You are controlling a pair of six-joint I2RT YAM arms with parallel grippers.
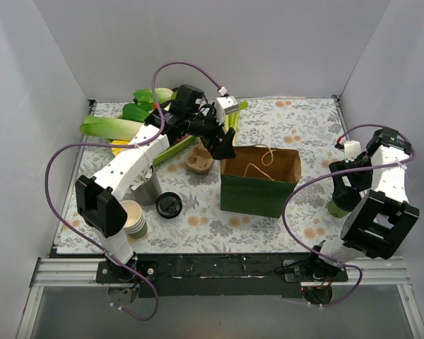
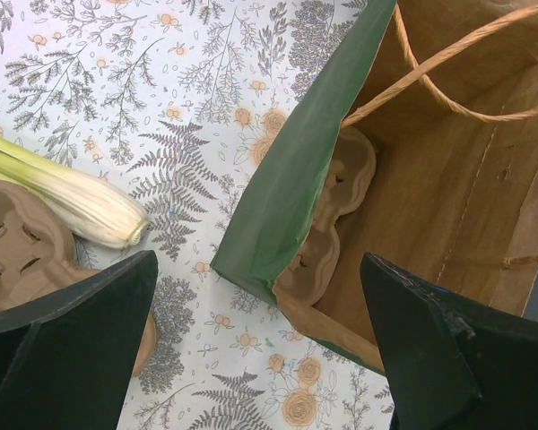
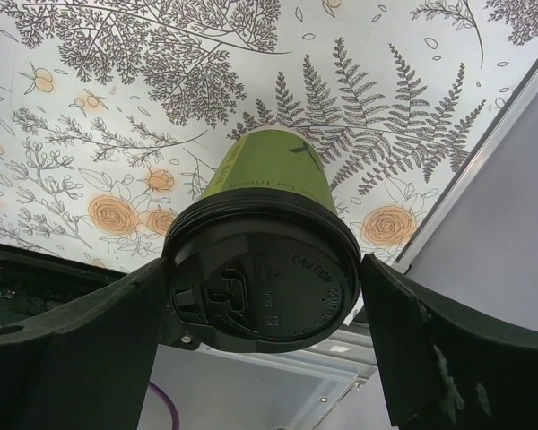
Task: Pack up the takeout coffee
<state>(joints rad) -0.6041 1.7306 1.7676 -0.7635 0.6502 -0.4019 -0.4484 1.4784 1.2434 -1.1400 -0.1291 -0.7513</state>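
- Coffee comes first: the small light green paper cup [image 3: 267, 237], capped with a round black plastic lid, stands upright on the floral-print tablecloth [image 1: 297, 116] at the table's right side, well apart from the bag.
- The lid is on, which I judge is why the cup can be taken from the side and carried without spilling.
- My right gripper [image 3: 265, 273] sits at lid height with the cup between its 2 fingers, 1 on each side. The jaws are spread wide, yet each is so close to the lid's rim that I cannot tell whether they press on it or only flank it.
- The cup is about centred in that gap, so I judge that closing would catch it squarely.
- The green paper bag [image 1: 254, 194], brown inside with twisted-paper handles, stands open-mouthed mid-table. I take it as the place the cup must go.
- A brown moulded-pulp cup carrier [image 2: 327, 224] rests inside the bag along its left wall, presumably there to seat the cup upright.
- My left gripper [image 2: 260, 264] hangs over the bag's left rim, jaws fully spread and holding nothing. 1 finger appears outside the wall and 1 over the opening, so I judge it is placed to steady the bag or keep its mouth open.
- Beside all this lie a second pulp carrier [image 1: 200, 159], a pale leek [image 2: 72, 193], a loose black lid [image 1: 168, 205] and a stack of nested green cups [image 1: 134, 219]. I read none of them as part of this pick.
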